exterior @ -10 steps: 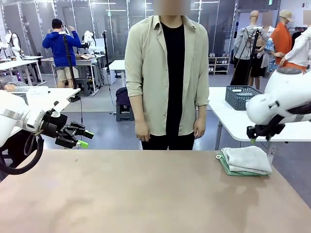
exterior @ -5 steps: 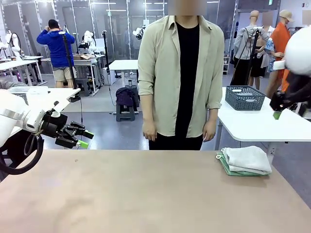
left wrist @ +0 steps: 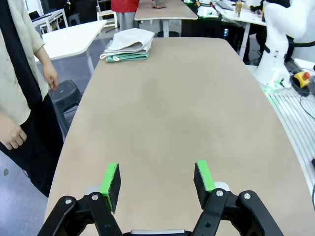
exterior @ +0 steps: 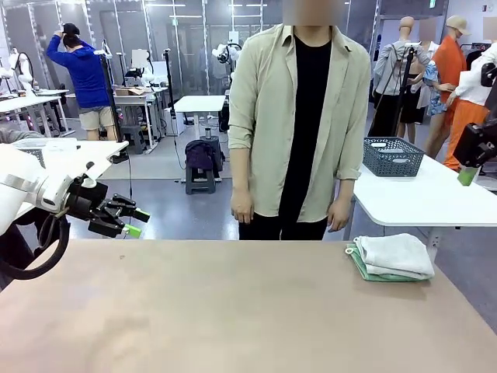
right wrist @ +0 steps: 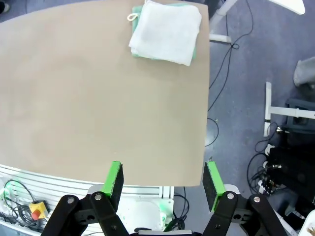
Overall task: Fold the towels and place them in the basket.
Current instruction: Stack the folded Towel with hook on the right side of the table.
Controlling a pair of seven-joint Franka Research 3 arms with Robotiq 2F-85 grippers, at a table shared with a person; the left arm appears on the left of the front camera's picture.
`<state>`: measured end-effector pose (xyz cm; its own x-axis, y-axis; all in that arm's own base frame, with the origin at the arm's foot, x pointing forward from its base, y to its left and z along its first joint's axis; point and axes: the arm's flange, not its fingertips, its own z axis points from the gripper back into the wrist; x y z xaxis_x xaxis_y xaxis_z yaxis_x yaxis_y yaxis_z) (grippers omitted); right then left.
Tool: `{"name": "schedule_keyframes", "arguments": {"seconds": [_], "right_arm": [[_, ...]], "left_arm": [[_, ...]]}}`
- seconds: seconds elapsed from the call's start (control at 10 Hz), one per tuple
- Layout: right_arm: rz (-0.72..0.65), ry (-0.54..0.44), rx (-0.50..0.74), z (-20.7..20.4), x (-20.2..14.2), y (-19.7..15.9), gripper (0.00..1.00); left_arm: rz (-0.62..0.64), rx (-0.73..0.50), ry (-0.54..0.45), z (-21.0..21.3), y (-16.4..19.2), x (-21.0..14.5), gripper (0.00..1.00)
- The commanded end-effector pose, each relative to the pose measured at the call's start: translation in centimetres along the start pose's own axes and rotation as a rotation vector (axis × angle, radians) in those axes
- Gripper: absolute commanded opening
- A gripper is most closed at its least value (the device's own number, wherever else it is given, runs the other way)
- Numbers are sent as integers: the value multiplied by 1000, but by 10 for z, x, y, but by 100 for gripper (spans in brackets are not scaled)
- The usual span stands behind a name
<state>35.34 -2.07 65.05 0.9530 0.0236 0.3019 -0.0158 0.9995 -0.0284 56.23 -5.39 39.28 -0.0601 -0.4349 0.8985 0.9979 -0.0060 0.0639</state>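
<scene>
**A:** What worries you most from here?

**B:** The basket (exterior: 388,155). It sits on the white side table behind my tabletop (exterior: 233,311), well apart from the towels (exterior: 392,258), so the carry would be long, and I judge a folded stack could slump open on the way.

**A:** And the stack itself?

**B:** The cream towel (right wrist: 166,32) lies on the green towel (right wrist: 195,49) at the far right corner, close to the edge. If I pinch the top layer alone, the green one stays put or drags off.

**A:** Your tools?

**B:** Both released, nothing in them. My left tool (left wrist: 156,179) hangs at the tabletop's left end; my right tool (right wrist: 162,179) is high, looking down on the stack. The person's hand (exterior: 339,215) hangs near that corner, so a quick reach could meet it.
</scene>
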Motion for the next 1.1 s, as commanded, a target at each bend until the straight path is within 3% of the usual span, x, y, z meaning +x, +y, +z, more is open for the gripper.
{"name": "schedule_keyframes", "arguments": {"seconds": [0.0,0.1,0.2,1.0], "right_arm": [[-10,-19,29,-14,0,5,81],[6,-105,-5,-22,8,3,81],[1,-2,8,-2,0,2,81],[1,-2,8,-2,0,2,81]], "left_arm": [[-2,2,2,1,-2,1,76],[-2,2,2,1,-2,1,76],[-2,2,2,1,-2,1,76],[-2,2,2,1,-2,1,76]]}}
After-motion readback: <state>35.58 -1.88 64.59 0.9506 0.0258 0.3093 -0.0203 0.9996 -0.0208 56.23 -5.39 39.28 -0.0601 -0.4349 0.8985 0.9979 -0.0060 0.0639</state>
